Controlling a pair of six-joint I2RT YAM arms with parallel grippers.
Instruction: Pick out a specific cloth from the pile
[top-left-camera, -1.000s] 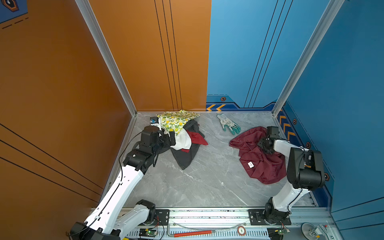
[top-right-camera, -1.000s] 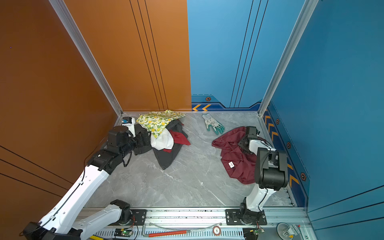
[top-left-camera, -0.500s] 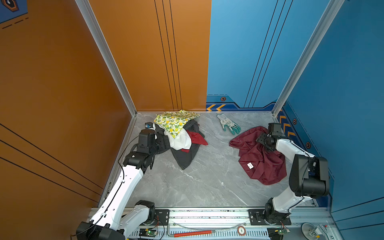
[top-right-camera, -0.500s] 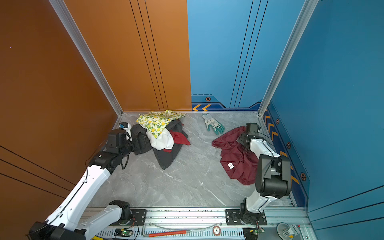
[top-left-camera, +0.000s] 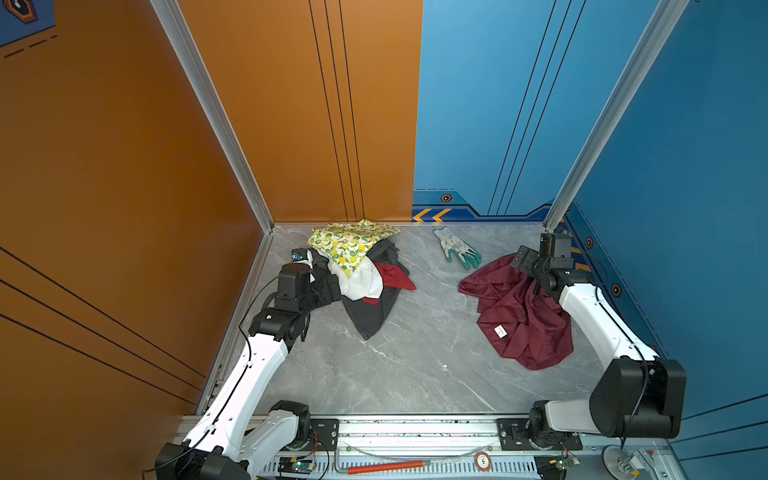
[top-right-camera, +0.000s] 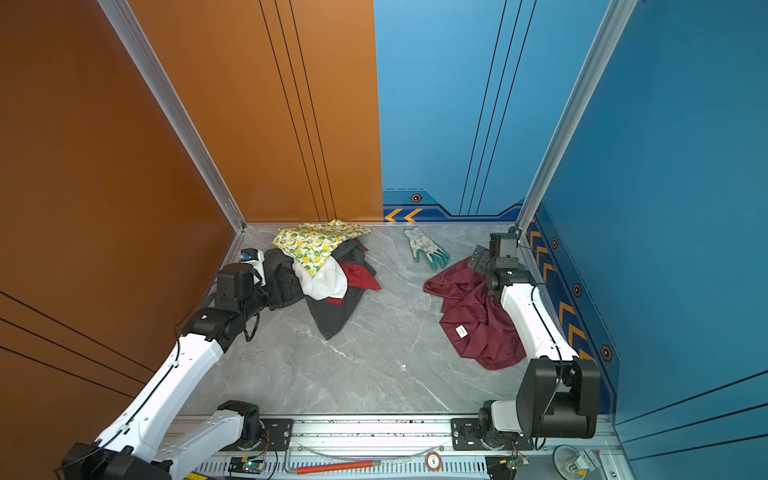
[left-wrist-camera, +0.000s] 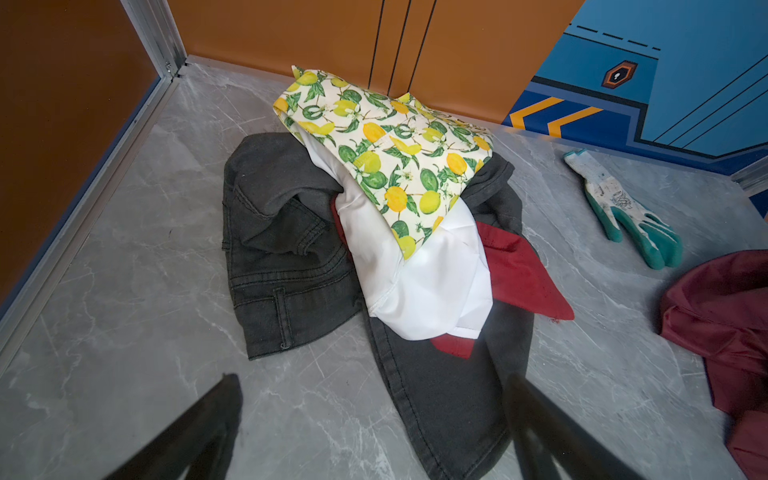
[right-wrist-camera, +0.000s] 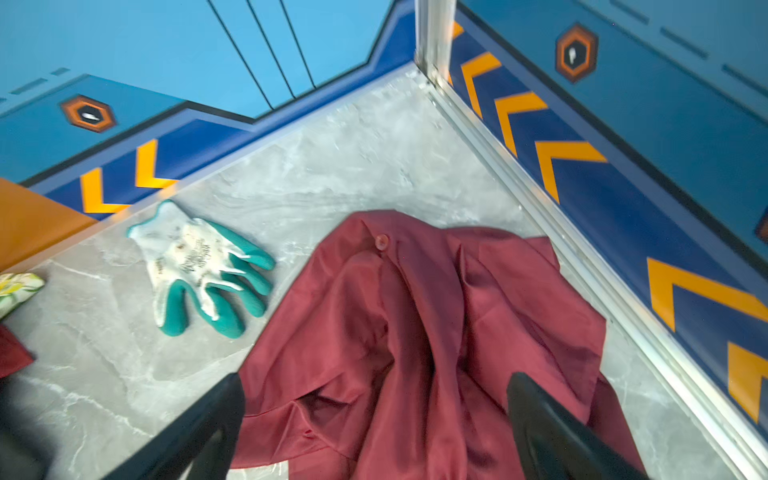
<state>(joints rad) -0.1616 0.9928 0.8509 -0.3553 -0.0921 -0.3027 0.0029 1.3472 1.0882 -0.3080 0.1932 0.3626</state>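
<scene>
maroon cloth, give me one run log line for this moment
cloth: apart from pile | right tool: open over cloth | left tool: open, facing pile

Grey tabletop (top-left-camera: 415, 365) bears pile (top-left-camera: 357, 266), glove (top-left-camera: 457, 249), cloth (top-left-camera: 519, 320).

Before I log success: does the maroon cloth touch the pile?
No, the maroon cloth lies apart from the pile, grey table between them.

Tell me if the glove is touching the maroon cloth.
Apart. The right wrist view shows bare grey floor between the glove and the cloth.
</scene>
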